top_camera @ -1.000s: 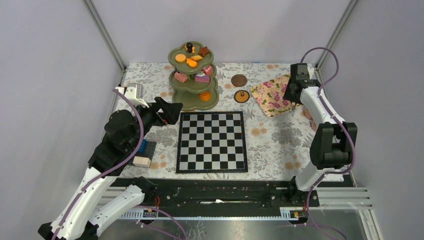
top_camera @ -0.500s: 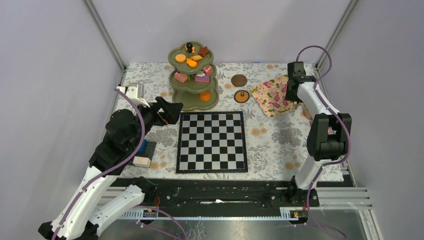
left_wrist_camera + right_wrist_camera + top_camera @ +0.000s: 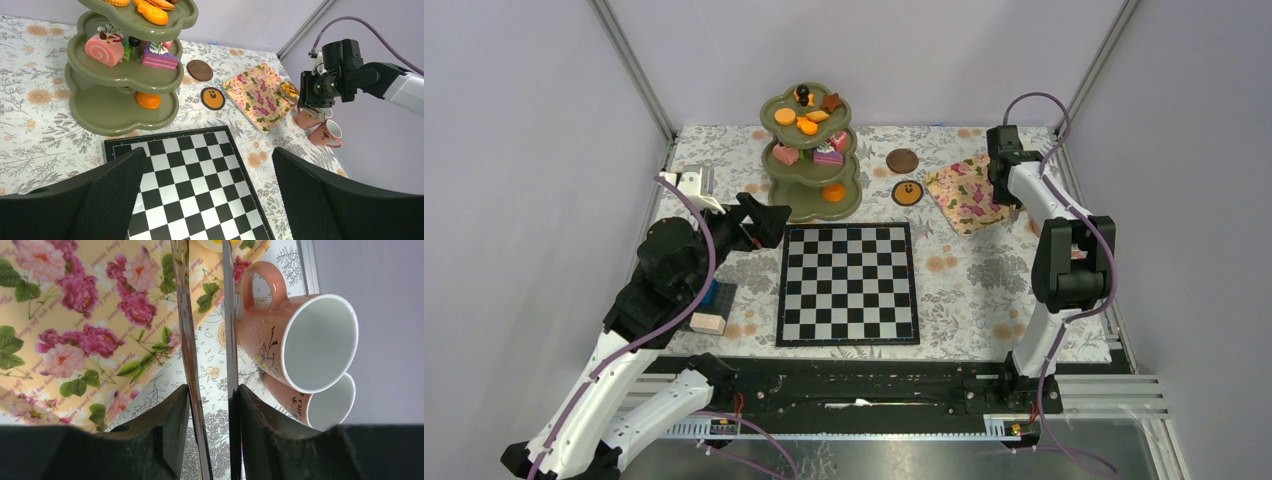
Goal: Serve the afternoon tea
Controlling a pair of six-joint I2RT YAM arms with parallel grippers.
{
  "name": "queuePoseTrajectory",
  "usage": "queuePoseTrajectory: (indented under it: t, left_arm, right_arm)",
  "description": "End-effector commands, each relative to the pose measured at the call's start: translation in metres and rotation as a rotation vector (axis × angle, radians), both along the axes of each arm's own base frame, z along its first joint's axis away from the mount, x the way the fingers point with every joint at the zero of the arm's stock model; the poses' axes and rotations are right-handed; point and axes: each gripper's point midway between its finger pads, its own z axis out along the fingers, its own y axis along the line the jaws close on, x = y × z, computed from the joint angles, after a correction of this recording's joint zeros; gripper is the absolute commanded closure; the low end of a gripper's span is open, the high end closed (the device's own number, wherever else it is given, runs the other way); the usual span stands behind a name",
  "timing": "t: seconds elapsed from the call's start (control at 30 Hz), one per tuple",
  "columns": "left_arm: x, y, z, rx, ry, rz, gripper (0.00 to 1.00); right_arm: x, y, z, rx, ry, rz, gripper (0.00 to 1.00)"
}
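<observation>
Remote session, afternoon tea service: over the last second my right arm has sunk a little and shifted slightly to the left. Its hand [image 3: 212, 390] now hangs over the right edge of the flowered mat [image 3: 964, 190]. The fingers pinch what look to me like thin metal tongs [image 3: 186, 315], whose two blades stand a little apart with nothing between them. Just beside the blades on the right sit the two pink cups [image 3: 300, 340], touching each other, off the mat and near the bench's edge. They stand upright. The left hand [image 3: 209, 155] has not moved. It is spread wide and empty by the far left corner of the chessboard [image 3: 848, 283], facing the green three-tier stand [image 3: 789, 205]. The stand is at the back of the bench with pastries on every tier, an orange one [image 3: 833, 192] alone on the lowest. Two brown coasters [image 3: 902, 160] lie between the stand and the mat, and the building blocks [image 3: 708, 322] sit at the left by my arm. I read the shift as moving away from the cups, over the mat. Nothing has been served yet, and rounded cups may slip from narrow blades.
</observation>
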Motion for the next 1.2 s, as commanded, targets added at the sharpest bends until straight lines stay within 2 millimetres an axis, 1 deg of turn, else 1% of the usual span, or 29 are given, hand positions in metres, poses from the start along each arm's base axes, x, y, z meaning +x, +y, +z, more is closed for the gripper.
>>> queuePoseTrajectory:
  t: [0.0, 0.2, 0.3, 0.43, 0.6, 0.77, 0.83, 0.9, 1.03, 1.17]
  left_arm:
    - [0.003, -0.001, 0.004, -0.002, -0.019, 0.001, 0.01]
    - [0.003, -0.001, 0.004, -0.005, -0.021, 0.0, 0.01]
    - [0.002, 0.0, 0.005, -0.006, -0.023, 0.002, 0.01]
    - [0.001, 0.002, 0.005, -0.004, -0.025, 0.007, 0.01]
    - [0.0, 0.003, 0.006, -0.003, -0.028, 0.011, 0.01]
    - [-0.001, 0.002, 0.006, -0.007, -0.027, 0.009, 0.01]
    - [0.0, 0.001, 0.006, -0.008, -0.024, 0.006, 0.01]
    - [0.001, 0.0, 0.006, -0.008, -0.022, 0.002, 0.01]
    - [0.002, -0.001, 0.005, -0.008, -0.023, 0.004, 0.01]
    - [0.007, -0.004, 0.001, -0.006, -0.017, 0.001, 0.01]
  right_arm:
    - [0.012, -0.007, 0.015, -0.091, -0.024, -0.008, 0.54]
    - [0.015, -0.005, 0.011, -0.169, 0.009, 0.007, 0.54]
    - [0.016, -0.002, 0.011, -0.207, 0.019, 0.014, 0.55]
    - [0.019, 0.006, 0.021, -0.249, -0.003, 0.029, 0.61]
    - [0.023, 0.021, 0.038, -0.263, -0.056, 0.062, 0.67]
    - [0.019, 0.022, 0.045, -0.265, -0.071, 0.067, 0.72]
    - [0.017, 0.024, 0.045, -0.251, -0.075, 0.071, 0.73]
    - [0.015, 0.031, 0.046, -0.221, -0.09, 0.08, 0.73]
    - [0.014, 0.05, 0.044, -0.119, -0.124, 0.108, 0.73]
    - [0.011, 0.076, 0.046, 0.029, -0.168, 0.148, 0.73]
